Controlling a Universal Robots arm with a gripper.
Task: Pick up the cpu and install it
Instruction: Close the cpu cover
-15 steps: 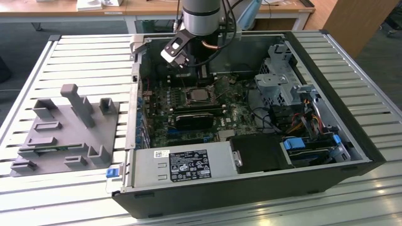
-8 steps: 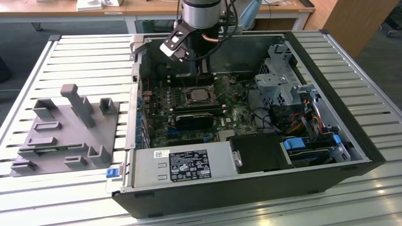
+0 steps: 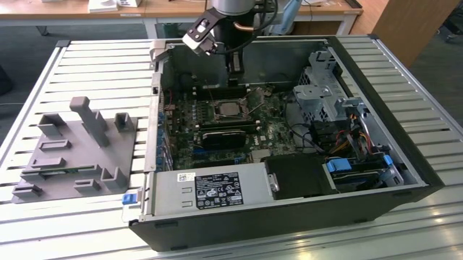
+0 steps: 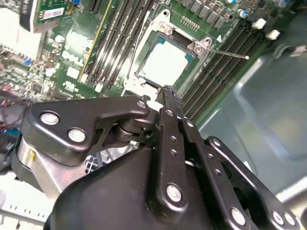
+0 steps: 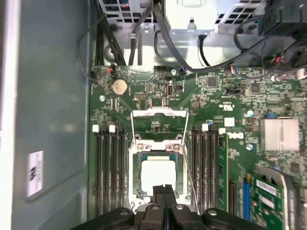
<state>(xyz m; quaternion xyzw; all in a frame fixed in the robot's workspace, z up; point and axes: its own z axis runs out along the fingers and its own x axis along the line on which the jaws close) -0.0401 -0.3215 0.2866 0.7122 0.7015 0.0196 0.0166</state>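
Observation:
The cpu [image 5: 156, 175] is a pale silvery square lying flat inside the metal-framed socket [image 5: 135, 177] on the green motherboard, also seen in the second wrist view as cpu [image 4: 163, 64] and in the exterior view as cpu [image 3: 231, 110]. The socket's hinged load plate [image 5: 158, 120] is folded open beside it, and a thin lever [image 4: 230, 53] sticks out sideways. My gripper [image 5: 164, 190] hovers just above the socket's edge with its two black fingers pressed together and nothing between them. In the exterior view the gripper [image 3: 233, 81] hangs inside the open computer case, over the board's far part.
Memory slots [image 5: 110, 167] flank the socket on both sides. A finned heat sink [image 5: 278, 134] and cables [image 5: 168, 43] lie nearby. The case holds a power supply [image 3: 210, 189] and a drive cage [image 3: 326, 86]. A grey tray [image 3: 72, 151] sits outside, on the exterior view's left.

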